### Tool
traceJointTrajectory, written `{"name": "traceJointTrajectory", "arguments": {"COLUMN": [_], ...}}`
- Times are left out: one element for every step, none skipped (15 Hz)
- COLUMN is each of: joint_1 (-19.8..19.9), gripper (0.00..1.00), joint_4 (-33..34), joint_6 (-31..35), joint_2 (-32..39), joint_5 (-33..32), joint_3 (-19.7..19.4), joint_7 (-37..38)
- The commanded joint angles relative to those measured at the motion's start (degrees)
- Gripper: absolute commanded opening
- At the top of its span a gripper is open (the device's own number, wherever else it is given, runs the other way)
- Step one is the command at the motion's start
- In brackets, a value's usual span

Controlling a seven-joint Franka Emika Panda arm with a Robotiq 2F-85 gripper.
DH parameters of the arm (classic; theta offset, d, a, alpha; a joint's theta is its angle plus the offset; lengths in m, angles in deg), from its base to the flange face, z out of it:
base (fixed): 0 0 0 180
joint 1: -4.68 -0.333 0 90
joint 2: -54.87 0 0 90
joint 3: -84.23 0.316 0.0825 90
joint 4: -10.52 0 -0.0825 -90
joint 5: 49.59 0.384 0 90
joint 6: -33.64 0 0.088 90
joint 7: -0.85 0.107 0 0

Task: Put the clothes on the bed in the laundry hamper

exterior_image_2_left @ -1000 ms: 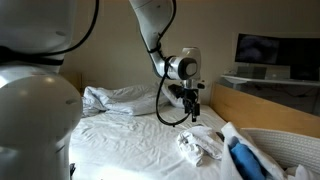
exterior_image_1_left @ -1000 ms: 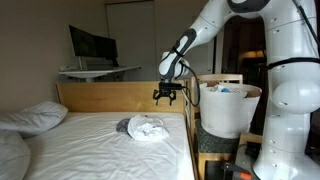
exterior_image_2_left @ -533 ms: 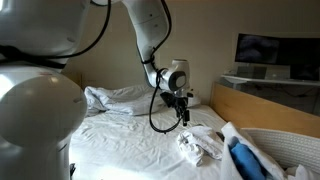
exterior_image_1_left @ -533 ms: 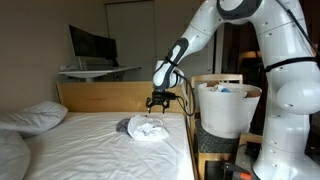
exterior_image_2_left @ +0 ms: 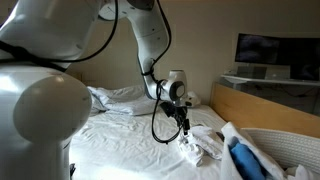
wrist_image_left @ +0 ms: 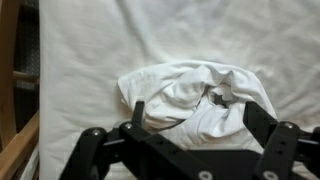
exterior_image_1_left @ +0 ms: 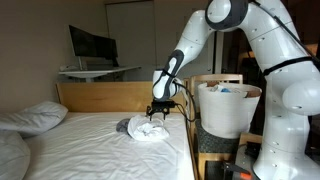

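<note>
Tool (wrist_image_left: 195, 115) released: the two fingers (wrist_image_left: 138, 112) are spread wide with nothing between them, and the wrist view looks straight down past them onto the clothes (wrist_image_left: 195, 92). In both exterior views the tool (exterior_image_1_left: 157, 114) (exterior_image_2_left: 185, 128) points down, just above the pile. The tips don't touch the fabric.

Clothes (exterior_image_1_left: 148, 129) (exterior_image_2_left: 200, 146): one crumpled white bundle with a small dark patch near its top. It lies on the bed (exterior_image_1_left: 90, 145), which has a white sheet, near the edge closest to the laundry hamper (exterior_image_1_left: 230, 108).

Hamper: a white tub standing beside the bed, apart from the clothes. There is already something inside it, including a blue item (exterior_image_2_left: 245, 160). Its rim (exterior_image_2_left: 285, 140) shows low in an exterior view.

Further out: pillow (exterior_image_1_left: 35, 115) at the far end of the bed, wooden board (exterior_image_1_left: 105, 97) behind it, dark monitor (exterior_image_1_left: 90, 45) on a desk beyond.
</note>
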Motion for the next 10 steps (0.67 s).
{"name": "traceJointTrajectory", "arguments": {"joint_1": [-5.2,-7.8,-9.7,-11.6,-13.1,-14.9,-15.9,-17.5,-18.3,-20.2], "gripper": [1.00,1.00,1.00,1.00,1.00,1.00,1.00,1.00,1.00,1.00], "joint_4": [3.6,4.8,5.8,7.2,8.4,9.5,10.5,11.5,12.4,13.3], "joint_6": [8.6,11.8,13.6,15.2,16.4,17.0,17.9,18.7,19.8,20.2], "joint_2": [8.8,11.2,13.4,15.5,17.3,18.7,20.2,21.2,22.5,23.6], "joint_5": [-2.6,-1.8,-0.9,0.5,2.1,3.8,5.4,6.8,8.2,9.0], "joint_3": [-5.2,-6.4,-7.7,-8.8,-9.6,-10.4,-10.7,-11.7,-12.1,-13.7], "joint_7": [3.9,5.0,4.8,5.0,5.1,5.4,5.3,5.0,4.7,4.3]}}
